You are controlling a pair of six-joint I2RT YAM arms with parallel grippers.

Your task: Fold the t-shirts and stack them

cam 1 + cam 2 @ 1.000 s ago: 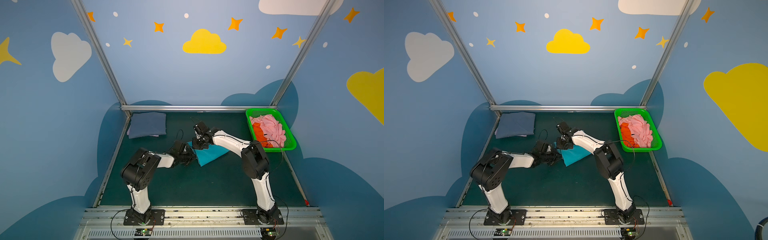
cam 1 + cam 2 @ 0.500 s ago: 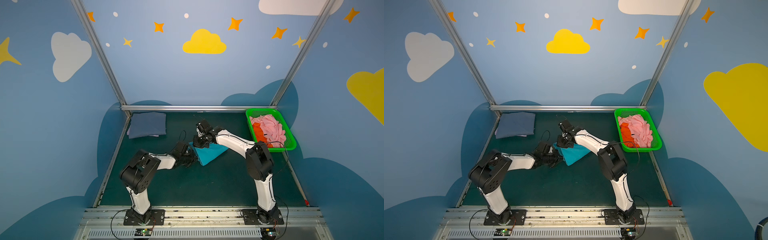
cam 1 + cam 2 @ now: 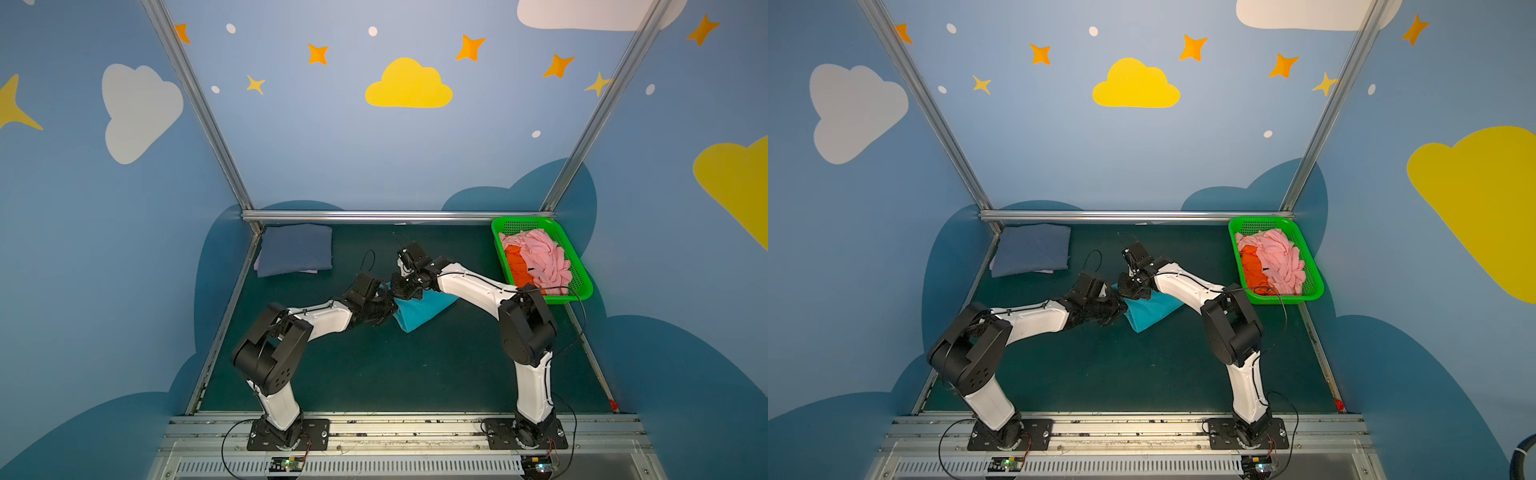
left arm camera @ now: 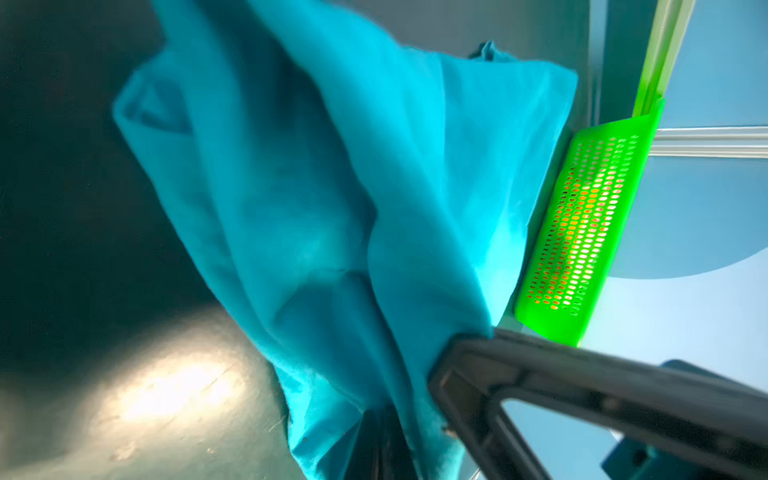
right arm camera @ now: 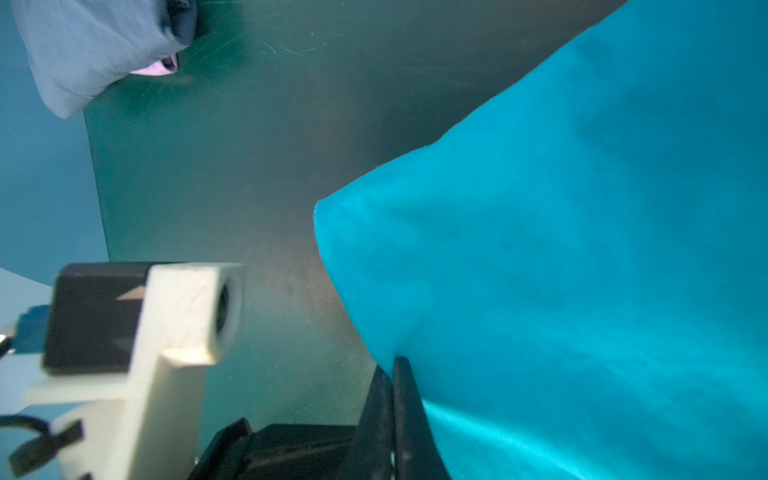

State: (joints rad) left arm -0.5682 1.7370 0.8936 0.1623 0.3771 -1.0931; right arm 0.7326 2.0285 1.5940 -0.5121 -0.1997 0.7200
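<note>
Your teal tee (image 3: 422, 309) is sitting near the desk's (image 3: 374, 374) middle, with your left tool (image 3: 390, 308) and right tool (image 3: 409, 291) both clamping its edge. A blue tee (image 3: 296, 249) is lying folded in the far-left corner; a pink tee (image 3: 540, 253) and orange tee (image 3: 517, 262) are sitting in the far-right basket (image 3: 523, 224).

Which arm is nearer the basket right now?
Right. Its elbow sits beside the basket's near corner; the left arm is on the far side of the teal shirt from it.
</note>
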